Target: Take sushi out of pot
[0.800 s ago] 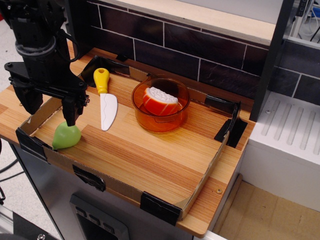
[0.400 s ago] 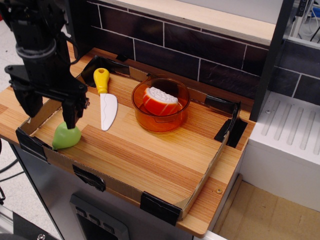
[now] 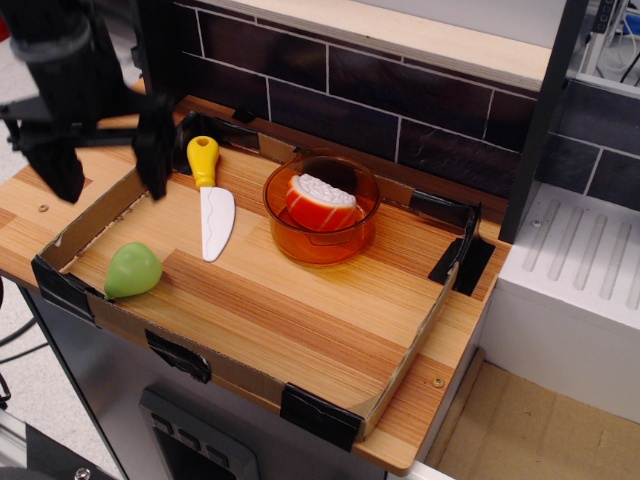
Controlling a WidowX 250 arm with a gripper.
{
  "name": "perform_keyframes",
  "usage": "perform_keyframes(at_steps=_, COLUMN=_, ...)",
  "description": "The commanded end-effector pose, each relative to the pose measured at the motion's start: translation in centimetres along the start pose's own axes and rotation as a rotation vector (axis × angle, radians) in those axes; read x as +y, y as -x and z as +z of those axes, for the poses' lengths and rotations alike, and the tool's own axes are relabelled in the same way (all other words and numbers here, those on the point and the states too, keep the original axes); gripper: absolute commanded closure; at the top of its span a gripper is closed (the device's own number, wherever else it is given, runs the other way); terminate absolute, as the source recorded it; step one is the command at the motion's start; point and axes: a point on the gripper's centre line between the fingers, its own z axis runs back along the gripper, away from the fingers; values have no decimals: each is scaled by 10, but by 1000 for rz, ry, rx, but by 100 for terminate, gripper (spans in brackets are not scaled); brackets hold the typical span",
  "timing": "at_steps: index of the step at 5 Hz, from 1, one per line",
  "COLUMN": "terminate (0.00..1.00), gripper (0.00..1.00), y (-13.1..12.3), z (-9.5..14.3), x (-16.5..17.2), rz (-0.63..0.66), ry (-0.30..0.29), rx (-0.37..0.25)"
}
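Observation:
The sushi (image 3: 318,202), orange-red with a white bumpy rice face, lies inside the translucent orange pot (image 3: 321,246). The pot stands toward the back middle of the cardboard tray (image 3: 400,372). My black gripper (image 3: 108,175) is open and empty, raised above the middle of the tray's left wall, well to the left of the pot. Its two fingers hang apart, one (image 3: 62,173) outside the tray's left wall and one (image 3: 155,167) over it.
A green pear-shaped toy (image 3: 133,270) lies at the tray's front left. A toy knife (image 3: 212,206) with a yellow handle lies between my gripper and the pot. A dark brick wall runs behind the tray. A white ribbed unit (image 3: 580,290) stands at the right.
My gripper has risen from just above the green pear toy and moved slightly back. The pear lies free on the tray. The sushi and pot have not moved.

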Motion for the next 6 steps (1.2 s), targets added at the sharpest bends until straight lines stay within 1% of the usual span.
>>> perform_keyframes(at_steps=1, terminate=0, gripper=0, y=-44, z=19, x=-24, rz=482, ry=-11, rx=21)
perform_keyframes(at_steps=2, terminate=0, gripper=0, y=-49, z=17, x=-39, rz=712, ry=-2, rx=73)
perform_keyframes(at_steps=3, terminate=0, gripper=0, y=-50, z=9, x=-58, rz=835, ry=22, rx=135)
perform_keyframes(at_steps=4, terminate=0, gripper=0, y=-49, z=-5, x=-77, rz=909, ry=27, rx=123)
perform_keyframes(at_steps=5, terminate=0, gripper=0, y=-35, z=-21, x=-95, rz=925, ry=13, rx=133)
perform_keyframes(at_steps=6, terminate=0, gripper=0, y=-28, z=-36, x=-110, rz=929, ry=-1, rx=160)
